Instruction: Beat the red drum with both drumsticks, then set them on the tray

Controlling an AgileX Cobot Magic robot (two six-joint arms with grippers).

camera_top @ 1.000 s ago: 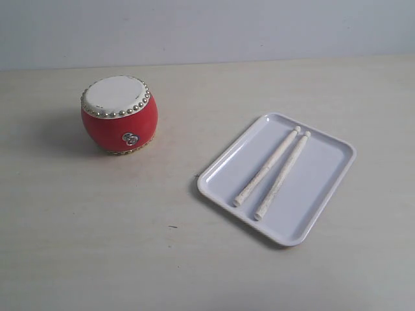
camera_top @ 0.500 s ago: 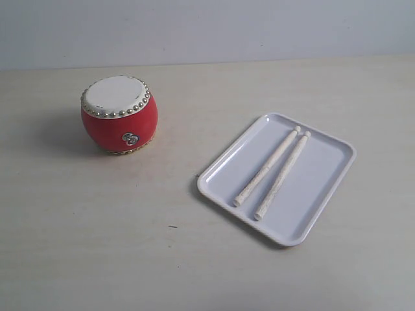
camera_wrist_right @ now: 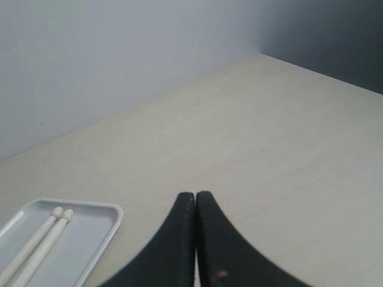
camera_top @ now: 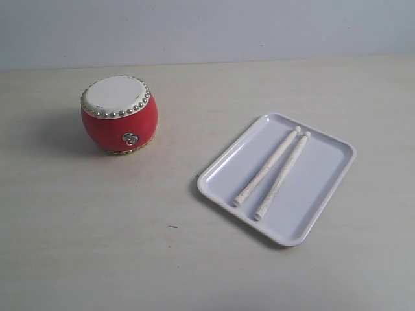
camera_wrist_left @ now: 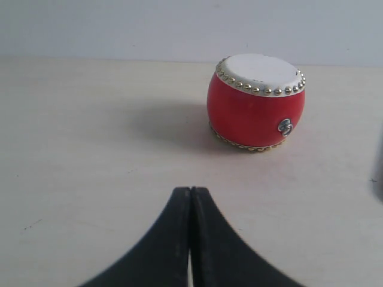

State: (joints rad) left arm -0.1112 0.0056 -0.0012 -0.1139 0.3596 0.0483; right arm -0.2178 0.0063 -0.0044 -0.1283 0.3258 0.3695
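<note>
A pale wood-grain surface [camera_top: 130, 253] fills the scene, backed by a plain grey-white wall [camera_top: 207, 29]. At one edge of the left wrist view a dark shape [camera_wrist_left: 377, 179] cuts in, too cropped to identify. Only bare surface lies between each tool and the things ahead of it.

The red drum [camera_top: 118, 115] stands upright on the left of the exterior view. It is small and barrel-shaped, with a glossy red body and an off-white skin on top. A ring of metal studs runs round the skin, and a small metal ring handle faces the camera. The tray [camera_top: 322, 170] lies flat on the right, well apart from the drum. It is a glossy white rectangle with rounded corners and a low rim, turned at an angle to the wall. The two drumsticks [camera_top: 267, 167] lie inside it side by side, nearly parallel. They are thin and pale cream, with their small rounded tips toward the tray's far end.

The left tool [camera_wrist_left: 190, 192] is closed and empty, its two black fingers pressed together. The drum stands ahead of it and off to one side, not touching. The right tool [camera_wrist_right: 195, 195] is likewise closed and empty. The tray with the drumsticks lies off to one side of it, apart from the fingers.
</note>
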